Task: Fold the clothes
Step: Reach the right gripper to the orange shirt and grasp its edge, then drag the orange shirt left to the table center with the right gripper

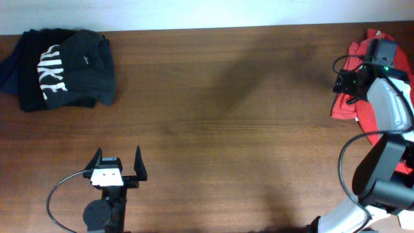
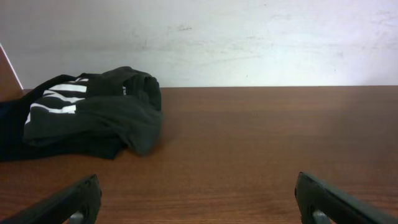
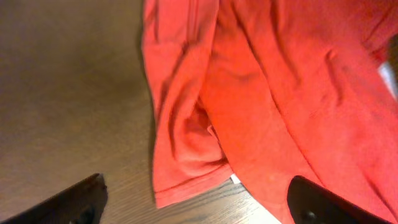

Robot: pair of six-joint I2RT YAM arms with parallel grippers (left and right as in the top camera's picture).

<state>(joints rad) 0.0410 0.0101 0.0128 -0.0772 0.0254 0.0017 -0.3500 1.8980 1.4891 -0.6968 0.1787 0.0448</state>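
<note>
A red garment lies crumpled at the table's right edge, partly under my right arm; it fills the right wrist view. My right gripper is open and is moving fast well above its hem, one finger over bare wood, the other over the red cloth. A folded black shirt with white lettering sits at the far left; it also shows in the left wrist view. My left gripper is open and empty near the front edge, facing the black shirt from well short of it.
A dark blue garment peeks out left of the black shirt. The brown wooden table lies between both piles. A white wall runs behind the far edge. The right arm's body and cables occupy the front right corner.
</note>
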